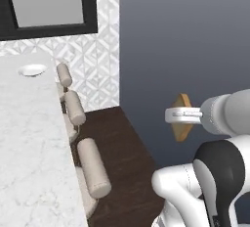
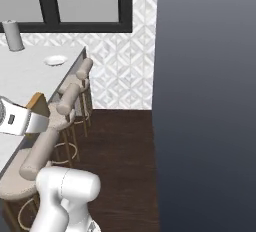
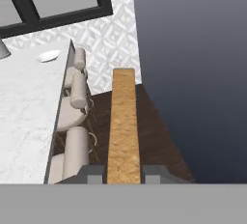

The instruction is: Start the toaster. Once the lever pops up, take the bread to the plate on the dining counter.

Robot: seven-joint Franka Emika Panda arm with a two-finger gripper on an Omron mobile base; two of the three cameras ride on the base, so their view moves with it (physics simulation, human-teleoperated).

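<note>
1. Between the two small dark fingertips of the gripper, the square tan-brown slice of bread stood edge-on to the hand camera, its darker crust running away from the lens; the fingers were clamped on its flat faces.
2. From the left base camera, the bread projected beyond the white hand, held in the air over the dark wooden floor, well clear of any surface. Gripping the slice by its faces probably kept it from pivoting during carriage.
3. To the arm's left ran the long white marble-look dining counter, with beige padded round stools tucked under its overhanging edge.
4. At the counter's far end lay the small round plain white plate, well apart from the bread; a grey cylindrical container stood beyond it.
5. Judged from this arrangement, the carrying stage was under way, and the slice had not yet been delivered to the plate.
</note>
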